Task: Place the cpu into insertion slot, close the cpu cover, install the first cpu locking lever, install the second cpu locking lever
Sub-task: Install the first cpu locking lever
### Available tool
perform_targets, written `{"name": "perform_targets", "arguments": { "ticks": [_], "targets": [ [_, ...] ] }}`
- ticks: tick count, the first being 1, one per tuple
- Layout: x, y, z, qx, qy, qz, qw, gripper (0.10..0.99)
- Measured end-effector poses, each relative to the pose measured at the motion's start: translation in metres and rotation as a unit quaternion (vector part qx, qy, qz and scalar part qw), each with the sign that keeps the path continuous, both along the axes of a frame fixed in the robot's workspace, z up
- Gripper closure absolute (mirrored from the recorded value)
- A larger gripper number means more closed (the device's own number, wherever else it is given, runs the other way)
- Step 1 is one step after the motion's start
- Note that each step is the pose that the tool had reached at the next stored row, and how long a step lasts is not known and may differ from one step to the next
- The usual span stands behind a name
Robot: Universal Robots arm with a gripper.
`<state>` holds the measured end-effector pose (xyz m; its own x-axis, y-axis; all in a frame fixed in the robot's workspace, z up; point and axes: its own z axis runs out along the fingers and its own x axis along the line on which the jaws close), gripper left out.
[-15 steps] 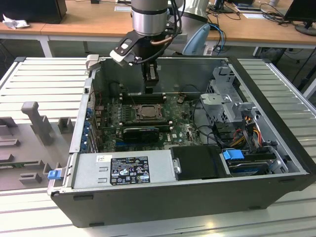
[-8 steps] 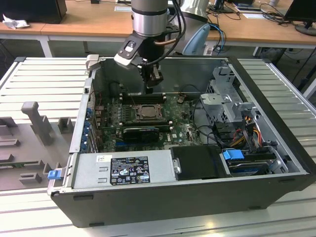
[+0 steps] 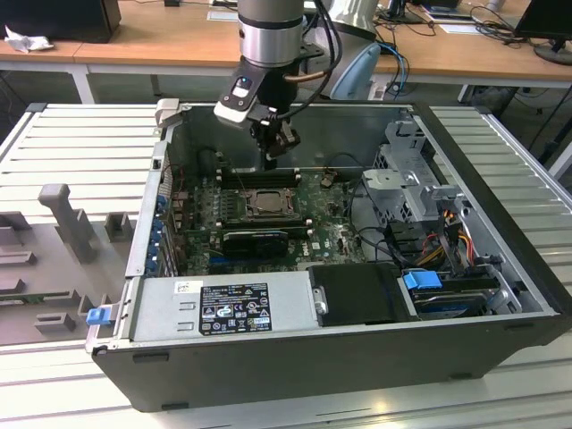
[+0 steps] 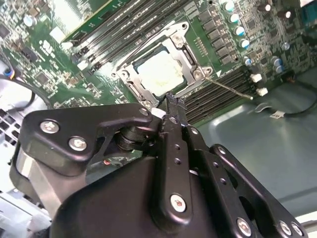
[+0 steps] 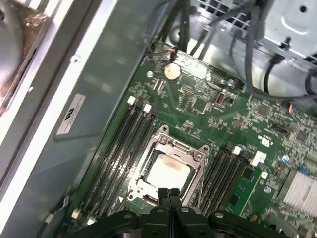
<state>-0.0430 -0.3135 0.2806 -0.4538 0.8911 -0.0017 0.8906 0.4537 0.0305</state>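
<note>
**Gripper Clenched, Empty, Over Seated CPU**

The gripper (image 3: 272, 157) hangs inside the open computer case (image 3: 295, 357). Both wrist views show its fingers pressed together with nothing between them. Directly below the fingertips (image 5: 162, 196) lies the insertion slot (image 3: 262, 202) on the green motherboard (image 5: 198, 104). The cpu (image 4: 159, 73) sits in that slot, pale face up, with the cpu cover (image 4: 184, 48) lying flat around it. A thin metal lever (image 4: 229, 87) juts from one corner of the cover, angled across the memory slots (image 5: 124, 144) beside the gripper. Whether the fingertips touch the cover cannot be told.
</note>
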Motion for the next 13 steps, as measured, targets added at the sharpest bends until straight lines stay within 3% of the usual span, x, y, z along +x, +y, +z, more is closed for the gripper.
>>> {"name": "perform_targets", "arguments": {
  "ticks": [7,13],
  "targets": [
    [0.0,0.0,0.0,0.0,0.0,0.035,0.9994,0.98],
    [0.0,0.0,0.0,0.0,0.0,0.079,0.9969,0.98]
  ]
}}
